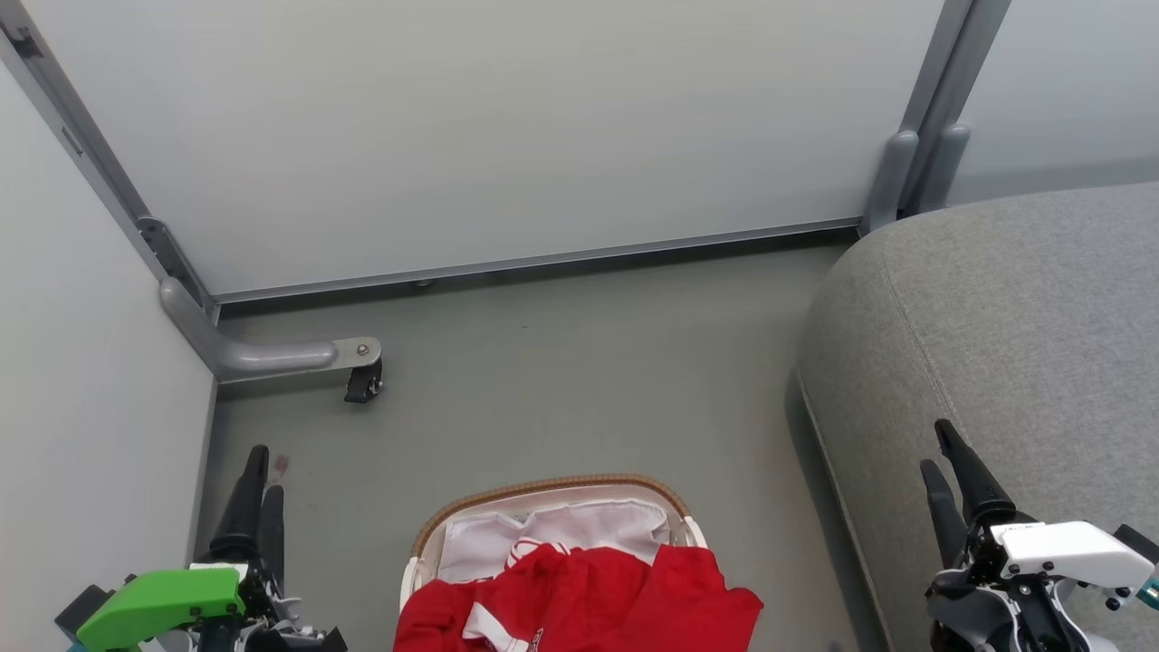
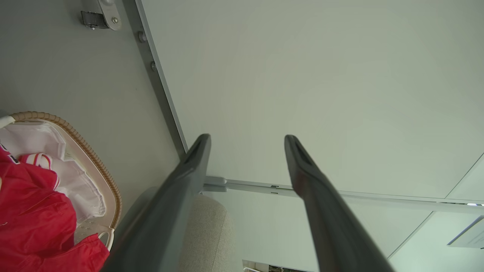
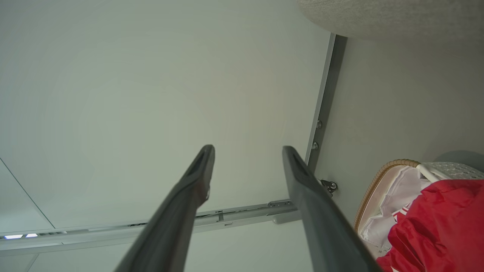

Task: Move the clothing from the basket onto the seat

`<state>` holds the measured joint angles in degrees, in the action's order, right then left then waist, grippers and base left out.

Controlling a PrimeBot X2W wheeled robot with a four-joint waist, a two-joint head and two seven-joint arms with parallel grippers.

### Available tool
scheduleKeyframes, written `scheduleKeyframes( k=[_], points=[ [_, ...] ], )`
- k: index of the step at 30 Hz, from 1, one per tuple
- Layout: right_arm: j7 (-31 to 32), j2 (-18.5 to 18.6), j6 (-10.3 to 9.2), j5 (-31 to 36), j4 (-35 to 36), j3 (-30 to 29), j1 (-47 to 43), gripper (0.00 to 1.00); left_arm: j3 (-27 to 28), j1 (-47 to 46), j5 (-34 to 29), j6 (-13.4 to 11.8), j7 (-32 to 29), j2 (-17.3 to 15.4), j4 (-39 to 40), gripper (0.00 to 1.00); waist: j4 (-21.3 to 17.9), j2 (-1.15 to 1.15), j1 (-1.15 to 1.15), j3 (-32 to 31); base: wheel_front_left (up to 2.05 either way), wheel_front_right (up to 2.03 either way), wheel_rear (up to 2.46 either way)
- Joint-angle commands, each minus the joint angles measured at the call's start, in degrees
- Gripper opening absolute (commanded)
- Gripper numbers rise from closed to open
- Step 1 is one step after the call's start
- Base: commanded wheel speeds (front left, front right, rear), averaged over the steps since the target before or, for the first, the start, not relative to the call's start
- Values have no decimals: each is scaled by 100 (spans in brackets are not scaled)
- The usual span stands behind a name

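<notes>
The clothing (image 1: 579,598) is heaped in the basket (image 1: 552,483), long axis across the head view, spilled over the rim toward the seat (image 1: 996,344). The perforated wall (image 3: 452,170) is seen in the right wrist view. The left gripper (image 1: 265,471) and right gripper (image 1: 935,445) are spread wide, empty.

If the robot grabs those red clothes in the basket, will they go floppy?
Probably floppy: the red clothing lies crumpled and drapes over the basket rim. Likely light, being thin fabric. It might drag the white liner along.
</notes>
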<state>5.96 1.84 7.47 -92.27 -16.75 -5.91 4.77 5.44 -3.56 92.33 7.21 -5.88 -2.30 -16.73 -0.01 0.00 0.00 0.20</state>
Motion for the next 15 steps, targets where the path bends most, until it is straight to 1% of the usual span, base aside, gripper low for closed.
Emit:
scheduleKeyframes(
  k=[1, 10, 15],
  points=[
    [-69, 34, 1, 30, 98, 49, 65, 100, -65, -96, -25, 3, 65, -15, 120, 100, 0, 0, 0, 1, 0, 0, 0],
    [-323, 45, 1, 203, 126, 111, 4, 100, -346, -67, -134, 6, 318, -22, 182, 100, 0, 0, 0, 5, 0, 0, 0],
    [-452, 51, 2, 492, 122, 53, -16, 100, -437, -54, -294, 8, 448, -25, 220, 100, -1, 0, 0, 3, 0, 0, 0]
  ],
)
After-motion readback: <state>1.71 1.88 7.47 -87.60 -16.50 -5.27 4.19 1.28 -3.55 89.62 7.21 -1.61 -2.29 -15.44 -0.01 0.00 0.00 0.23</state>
